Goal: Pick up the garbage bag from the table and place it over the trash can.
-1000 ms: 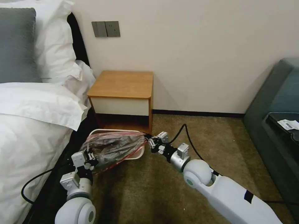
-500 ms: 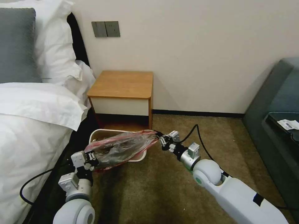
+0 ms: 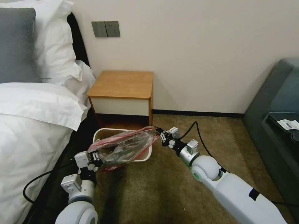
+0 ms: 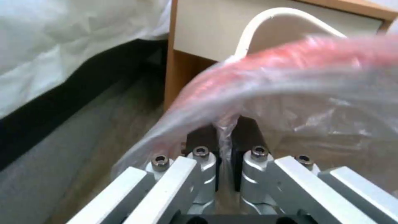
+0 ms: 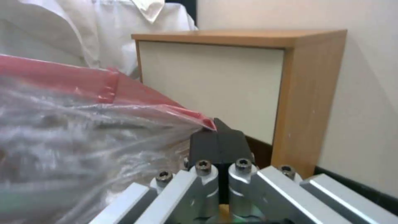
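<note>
Now both sets of jaws are pinched tight on the red drawstring band of the garbage bag (image 3: 124, 148): the left gripper (image 3: 94, 159) holds the near-left end, the right gripper (image 3: 162, 137) the far-right end, by the nightstand's front right corner. Between them the bag is stretched slantwise above the trash can (image 3: 145, 156), its belly sagging across the cream rim. To seat it well, I judge the mouth must be spread wider than the rim and lowered evenly, keeping the thin plastic from tearing. Obstacles crowd close: the nightstand (image 3: 123, 84) just behind the can, the bed (image 3: 28, 133) beside the left arm. Carpet (image 3: 149, 193) carries the can.
</note>
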Robot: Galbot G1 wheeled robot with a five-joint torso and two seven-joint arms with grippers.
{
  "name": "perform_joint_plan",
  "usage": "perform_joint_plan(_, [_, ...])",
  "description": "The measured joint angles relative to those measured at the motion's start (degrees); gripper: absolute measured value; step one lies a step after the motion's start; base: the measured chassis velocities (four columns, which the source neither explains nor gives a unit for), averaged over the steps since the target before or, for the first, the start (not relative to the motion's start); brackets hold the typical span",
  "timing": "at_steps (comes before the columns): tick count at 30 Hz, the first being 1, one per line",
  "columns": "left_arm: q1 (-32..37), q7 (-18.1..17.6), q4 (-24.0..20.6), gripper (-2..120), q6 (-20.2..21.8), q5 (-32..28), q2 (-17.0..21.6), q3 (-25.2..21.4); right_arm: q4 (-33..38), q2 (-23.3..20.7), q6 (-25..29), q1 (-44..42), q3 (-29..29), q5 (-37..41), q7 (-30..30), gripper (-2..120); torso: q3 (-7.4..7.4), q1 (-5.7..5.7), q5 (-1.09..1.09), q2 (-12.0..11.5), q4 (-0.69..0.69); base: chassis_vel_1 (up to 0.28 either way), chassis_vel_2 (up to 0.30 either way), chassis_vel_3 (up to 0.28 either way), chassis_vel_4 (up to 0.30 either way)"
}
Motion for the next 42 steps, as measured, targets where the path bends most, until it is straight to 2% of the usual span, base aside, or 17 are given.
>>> perform_joint_plan(12, [2.12, 1.5, 0.18, 3, -1.03, 4.17, 0.0, 3.05, -1.41, 2.1, -0.1, 4.91, -2.62, -0.86, -0.07, 0, 0.0, 0.0, 0.0, 0.0, 0.0, 0.0, 0.0, 0.0, 0.0])
perform_joint_plan(15, [2.58, 3.05, 0.64, 3, -1.71, 6.74, 0.04, 3.93, -1.71, 2.78, -0.55, 7.46, -4.22, -0.89, 0.0, 0, 0.0, 0.0, 0.0, 0.0, 0.0, 0.0, 0.0, 0.0, 0.0])
perform_joint_plan(19, [2.72, 6.93, 0.86, 3, -3.55, 10.88, 0.55, 3.93, -2.34, 3.27, -1.29, 10.26, -6.26, -0.79, 0.34, 0, 0.0, 0.0, 0.0, 0.0, 0.0, 0.0, 0.0, 0.0, 0.0])
perform_joint_plan(25, [3.14, 11.08, 0.0, 3, -6.67, 13.26, 1.21, 2.57, -4.75, 3.26, -1.37, 12.13, -7.47, -0.43, 0.48, 0, 0.0, 0.0, 0.01, 0.0, 0.0, 0.0, 0.0, 0.0, 0.0])
perform_joint_plan(29, [3.54, 12.41, -0.62, 3, -8.93, 14.09, 1.36, 2.13, -7.22, 2.96, -1.37, 13.53, -7.64, -0.04, 0.49, 0, 0.0, 0.0, 0.01, 0.0, 0.0, 0.0, 0.0, 0.0, 0.0])
perform_joint_plan(31, [3.57, 12.5, -0.66, 3, -10.51, 13.89, 1.18, 1.68, -8.4, 2.37, -1.33, 13.81, -7.5, 0.06, 0.43, 0, 0.0, 0.0, 0.0, 0.0, 0.01, 0.0, 0.0, 0.0, 0.0])
perform_joint_plan(36, [2.61, 11.02, -1.08, 3, -11.42, 10.73, 0.73, -0.08, -9.05, 0.9, -0.91, 12.61, -6.66, 0.03, 0.03, 0, 0.0, 0.0, 0.0, 0.0, -0.01, 0.0, 0.0, 0.0, 0.0])
perform_joint_plan(39, [1.24, 9.26, -1.24, 3, -11.24, 8.66, 0.51, -1.29, -8.69, 0.24, -0.51, 10.91, -6.02, -0.15, -0.22, 0, 0.0, 0.0, 0.0, 0.0, 0.0, 0.0, 0.0, 0.0, 0.0])
perform_joint_plan(42, [-1.36, 5.27, -1.68, 3, -8.95, 4.2, -0.25, -2.5, -6.77, -0.67, -0.19, 7.73, -4.58, -0.52, -0.59, 0, 0.0, 0.0, 0.0, 0.0, -0.01, 0.0, 0.0, 0.0, 0.0])
